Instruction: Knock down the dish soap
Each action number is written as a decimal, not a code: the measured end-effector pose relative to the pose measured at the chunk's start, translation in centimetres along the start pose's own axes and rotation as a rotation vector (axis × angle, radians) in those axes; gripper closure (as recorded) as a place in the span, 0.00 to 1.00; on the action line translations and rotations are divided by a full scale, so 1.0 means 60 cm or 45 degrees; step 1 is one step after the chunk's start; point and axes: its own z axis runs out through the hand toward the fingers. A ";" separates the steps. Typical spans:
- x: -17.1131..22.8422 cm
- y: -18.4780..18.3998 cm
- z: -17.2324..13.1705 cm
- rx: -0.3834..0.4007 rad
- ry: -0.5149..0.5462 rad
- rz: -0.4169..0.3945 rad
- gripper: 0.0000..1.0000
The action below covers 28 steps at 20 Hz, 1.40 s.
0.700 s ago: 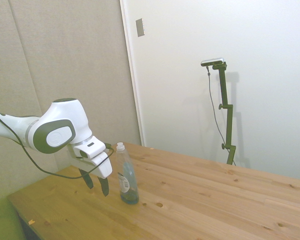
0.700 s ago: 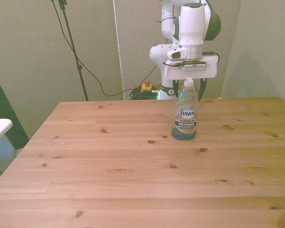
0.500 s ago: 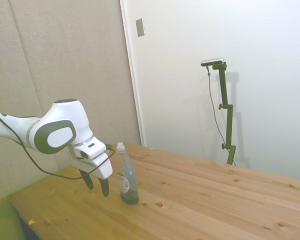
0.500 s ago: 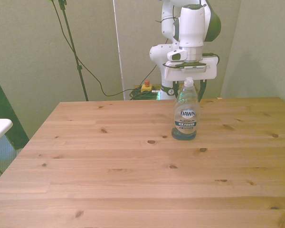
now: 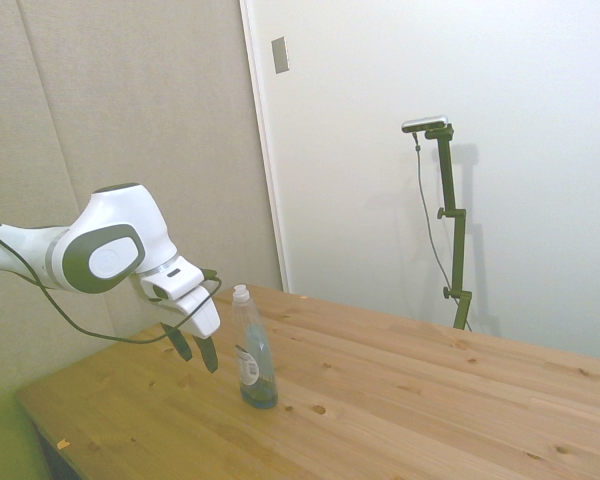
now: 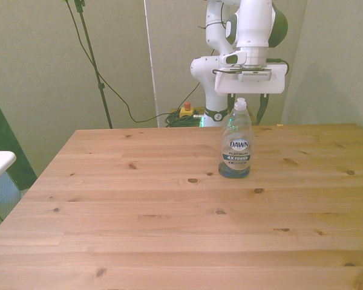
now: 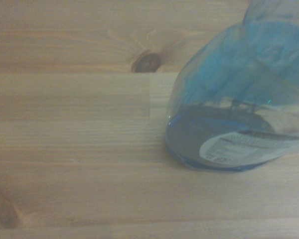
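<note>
Dish soap (image 5: 252, 348) (image 6: 236, 140) (image 7: 239, 104) stands upright on the wooden table (image 5: 400, 400) (image 6: 169, 217), toward the far edge in the front view, some blue liquid pooled at its base. My gripper (image 5: 194, 350) hangs just beside it, above the boards, fingers spread apart and holding nothing.
</note>
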 end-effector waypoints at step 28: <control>0.168 -0.105 0.030 0.019 0.247 0.146 1.00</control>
